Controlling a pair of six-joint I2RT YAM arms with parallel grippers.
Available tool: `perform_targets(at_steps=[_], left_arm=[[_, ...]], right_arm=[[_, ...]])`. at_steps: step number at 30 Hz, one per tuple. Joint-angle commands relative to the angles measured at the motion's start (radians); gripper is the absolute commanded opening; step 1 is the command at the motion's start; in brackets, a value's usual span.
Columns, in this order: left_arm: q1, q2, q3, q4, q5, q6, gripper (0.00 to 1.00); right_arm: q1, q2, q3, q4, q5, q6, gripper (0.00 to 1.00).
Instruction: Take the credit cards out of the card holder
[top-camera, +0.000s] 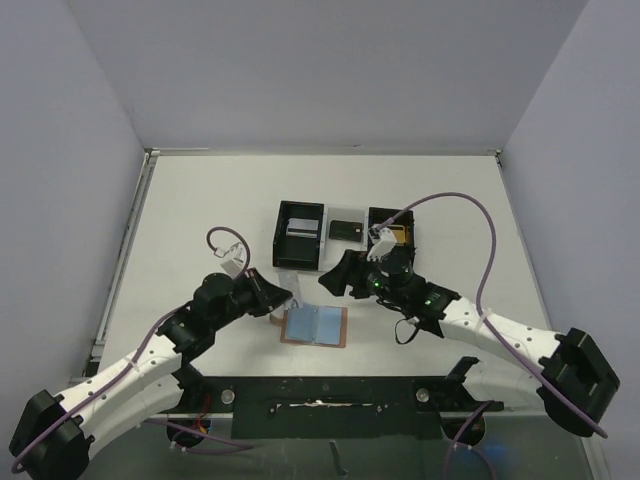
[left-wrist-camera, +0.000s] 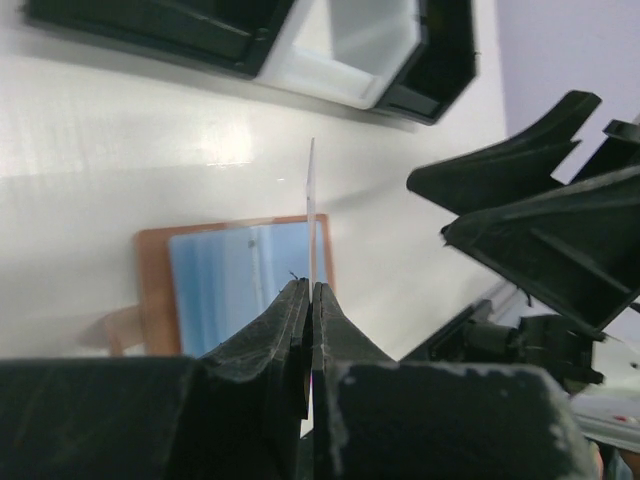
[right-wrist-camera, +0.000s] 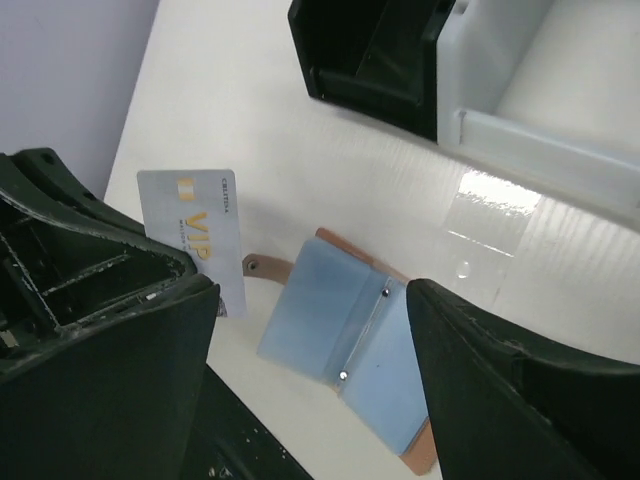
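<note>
In the overhead view, the card holder (top-camera: 315, 326) is lying open on the white tabletop (top-camera: 200, 220) at lower centre, its blue lining facing up. The left tool (top-camera: 284, 299) is hanging just left of it, and the right tool (top-camera: 336, 277) is hovering just above and to the right. Higher in the frame, the tray (top-camera: 280, 240) is holding a pale grey card (top-camera: 300, 228) in its left compartment, a black card (top-camera: 345, 229) in the middle and a gold card (top-camera: 397, 236) on the right.

In the left wrist view, the left tool (left-wrist-camera: 308, 290) is standing clamped on a thin silver-grey card (left-wrist-camera: 312, 200), seen edge-on and upright at frame centre. The card holder (left-wrist-camera: 230, 290) is lying below and behind it. The right tool (left-wrist-camera: 430, 212) is reaching in from the right edge.

In the right wrist view, the right tool (right-wrist-camera: 310, 290) is standing with its jaws wide apart and nothing between them. The silver-grey card (right-wrist-camera: 195, 235), marked VIP, is showing upright at the left, clear of the card holder (right-wrist-camera: 350, 350), which is lying open at lower centre.
</note>
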Motion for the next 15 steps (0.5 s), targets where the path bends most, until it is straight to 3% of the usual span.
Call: perform_targets(at_steps=[1,5,9,15], left_arm=[[0.010,0.026,-0.050,0.336,0.152,-0.037,0.00],[0.013,0.064,-0.118,0.566,0.226,-0.105,0.00],[0.012,0.102,-0.114,0.635,0.287,-0.093,0.00],[0.013,0.151,-0.099,0.736,0.374,-0.077,0.00]], right_arm=[[-0.034,-0.143,-0.119,0.175,0.051,-0.027,0.80],[-0.041,-0.254,-0.244,0.357,0.044,-0.043,0.85],[-0.067,-0.304,-0.234,0.326,-0.054,-0.042,0.87],[-0.070,-0.258,-0.222,0.429,-0.228,-0.023,0.84]])
